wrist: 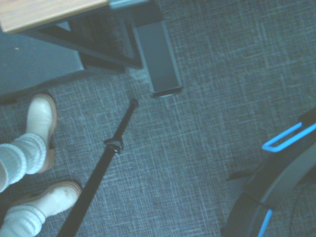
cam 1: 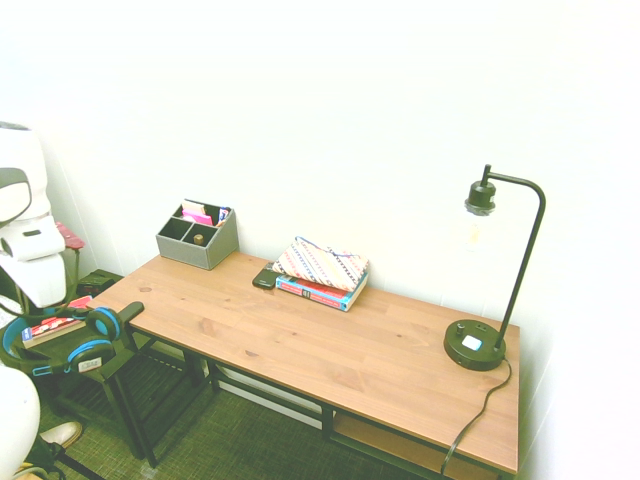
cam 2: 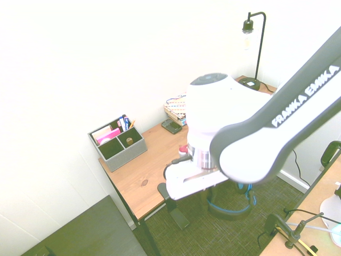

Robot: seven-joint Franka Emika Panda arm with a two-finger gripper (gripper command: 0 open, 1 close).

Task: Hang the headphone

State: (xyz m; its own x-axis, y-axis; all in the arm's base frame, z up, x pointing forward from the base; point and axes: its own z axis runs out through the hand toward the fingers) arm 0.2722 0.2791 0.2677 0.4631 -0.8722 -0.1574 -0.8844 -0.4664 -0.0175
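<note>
The headphone [cam 1: 75, 343], with a black and blue band and blue-rimmed cups, hangs in the air just past the desk's left end, above tabletop height. My gripper [cam 1: 38, 312] is right above it and shut on its headband, though the white hand covers the fingers. In the second exterior view the big arm hides most of it, and only the headphone's lower band [cam 2: 230, 207] shows over the carpet. A black hook [cam 1: 130, 312] sticks out from the desk's end, close beside the ear cups. The wrist view looks down on the hook [wrist: 159, 61] and part of the headphone [wrist: 276, 182].
On the wooden desk [cam 1: 330, 340] stand a grey organizer [cam 1: 197, 236], stacked books [cam 1: 320, 270] and a black lamp [cam 1: 478, 342]. A low side table with a red book [cam 1: 52, 322] lies behind the headphone. A person's feet in white shoes [wrist: 40, 118] are on the carpet.
</note>
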